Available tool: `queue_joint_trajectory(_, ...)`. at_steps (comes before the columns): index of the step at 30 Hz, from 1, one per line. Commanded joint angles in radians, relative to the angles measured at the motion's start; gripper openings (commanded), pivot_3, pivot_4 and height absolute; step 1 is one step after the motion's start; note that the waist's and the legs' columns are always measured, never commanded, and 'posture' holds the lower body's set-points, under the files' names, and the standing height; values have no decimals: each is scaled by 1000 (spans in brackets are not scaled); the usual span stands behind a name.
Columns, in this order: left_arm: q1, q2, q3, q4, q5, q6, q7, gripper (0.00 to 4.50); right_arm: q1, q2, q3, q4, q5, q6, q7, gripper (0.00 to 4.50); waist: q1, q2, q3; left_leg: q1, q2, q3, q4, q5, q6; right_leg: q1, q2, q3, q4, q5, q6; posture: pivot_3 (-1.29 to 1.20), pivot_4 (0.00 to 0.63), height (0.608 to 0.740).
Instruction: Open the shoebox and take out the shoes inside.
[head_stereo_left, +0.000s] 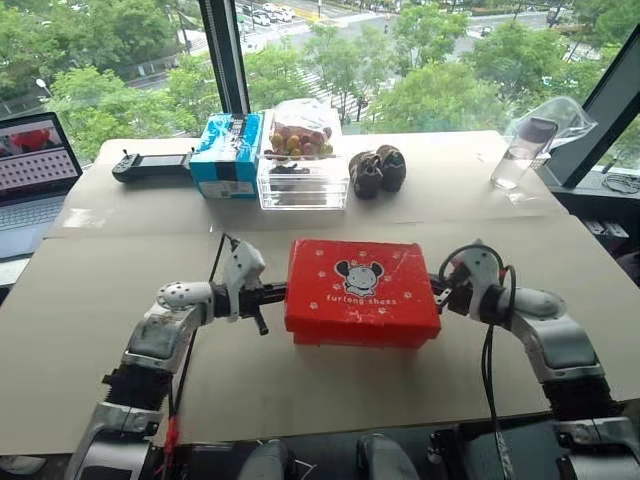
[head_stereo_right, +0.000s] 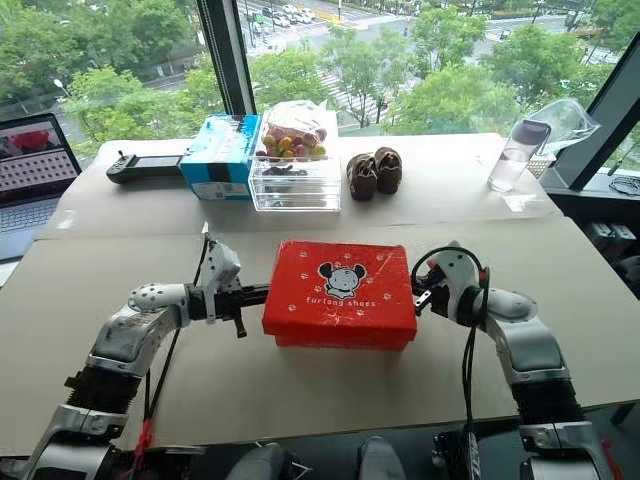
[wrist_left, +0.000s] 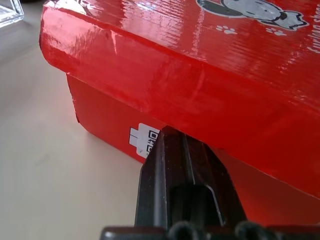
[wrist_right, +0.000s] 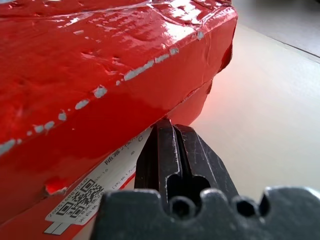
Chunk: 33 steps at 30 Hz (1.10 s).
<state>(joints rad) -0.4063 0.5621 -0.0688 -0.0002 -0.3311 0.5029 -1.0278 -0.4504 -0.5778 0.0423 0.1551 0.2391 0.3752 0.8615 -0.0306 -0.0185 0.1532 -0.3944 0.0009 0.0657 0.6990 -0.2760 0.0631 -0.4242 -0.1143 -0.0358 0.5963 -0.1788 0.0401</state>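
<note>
Shoebox (head_stereo_left: 362, 291) lid down, between left gripper (wrist_left: 172, 137) and right gripper (wrist_right: 167, 127), both jaws clenched under lid edges

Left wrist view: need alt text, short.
The left gripper, jaws shut, has its black tip at the end wall of the closed red shoebox, just under the lid's overhanging edge and beside a small white label. The box sits on a beige table.

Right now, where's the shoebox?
The shoebox, lid closed, sits at the table's near middle in the head views, between the left gripper and right gripper, nearer than the clear fruit box.
</note>
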Motion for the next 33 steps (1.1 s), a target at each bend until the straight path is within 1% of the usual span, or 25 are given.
queue_joint_trajectory(1, 57, 41, 26, -186, -111, 113, -32, 0, -93, 124, 175, 3, -3, -48, 143, 104, -6, 0, 0, 0, 0, 0, -1, 0, 0, 0, 0, 0, 0, 0, 0, 0, 150, 740)
queue_joint_trajectory(4, 104, 46, 128, -275, -181, 205, 40, 0, -131, 169, 229, 16, -20, -25, 203, 104, -7, 0, 0, 1, 1, 0, -1, 0, -1, 0, 0, 0, 0, 0, 0, 0, 150, 740)
queue_joint_trajectory(6, 151, 69, 156, -330, -172, 222, 62, 0, -142, 178, 253, 3, -25, 3, 239, 104, -6, 0, 0, 1, 1, 0, -1, 0, -1, 0, 0, -1, 0, 0, 0, 0, 150, 740)
queue_joint_trajectory(11, 252, 92, 204, -399, -150, 218, 110, 0, -129, 139, 296, -101, -9, 90, 325, 104, -5, 0, 0, 2, 2, 0, -2, 1, -2, 0, -1, -1, 0, 0, -1, 0, 150, 740)
queue_joint_trajectory(14, 309, 126, 222, -418, -130, 202, 113, 0, -137, 121, 294, -143, -28, 121, 320, 104, -5, 0, 0, 3, 2, 0, -3, -1, -4, 0, 0, -1, 0, 0, -3, 0, 150, 740)
queue_joint_trajectory(17, 315, 150, 244, -397, -110, 164, 118, 0, -147, 91, 273, -142, -43, 128, 320, 104, -4, 0, 0, 4, 2, 0, -4, -1, -6, 0, 0, -1, 1, -1, -4, 0, 150, 740)
queue_joint_trajectory(20, 251, 146, 324, -357, -170, 185, 134, 0, -171, 52, 214, -137, -5, 154, 349, 104, 5, 0, 1, 5, 2, 0, -4, -1, -6, 0, 0, -1, 2, -1, -5, 0, 150, 740)
queue_joint_trajectory(22, 234, 154, 336, -345, -176, 185, 132, 0, -181, 39, 195, -136, 10, 158, 365, 104, 10, -1, 1, 4, 2, 0, -3, -1, -6, -1, 0, -2, 3, -1, -5, 0, 150, 740)
queue_joint_trajectory(24, 229, 173, 347, -338, -184, 188, 120, 0, -195, 25, 170, -138, 40, 186, 390, 104, 12, -1, 1, 3, 2, 0, -3, -1, -7, -2, 0, -2, 3, -1, -5, 0, 150, 740)
queue_joint_trajectory(26, 223, 190, 376, -330, -202, 199, 117, 0, -202, 7, 141, -156, 110, 240, 443, 104, 14, -1, 2, 3, 2, 0, -4, -1, -7, -2, 0, -2, 2, -1, -5, 0, 150, 740)
queue_joint_trajectory(29, 233, 210, 404, -326, -221, 207, 117, 0, -217, 23, 96, -170, 214, 321, 470, 104, 18, -1, 3, 1, 2, 0, -4, -1, -7, -3, 0, -2, 1, -1, -5, 0, 150, 740)
queue_joint_trajectory(31, 252, 223, 401, -333, -218, 202, 114, 0, -219, 26, 92, -173, 234, 339, 470, 104, 17, -1, 3, 0, 2, 0, -3, -1, -7, -4, 0, -3, 0, -1, -5, 0, 150, 740)
queue_joint_trajectory(33, 277, 228, 398, -358, -236, 220, 111, 0, -218, 32, 114, -155, 205, 311, 448, 104, 18, -1, 3, 0, 2, 0, -4, -1, -7, -4, 0, -3, 0, -1, -5, 0, 150, 740)
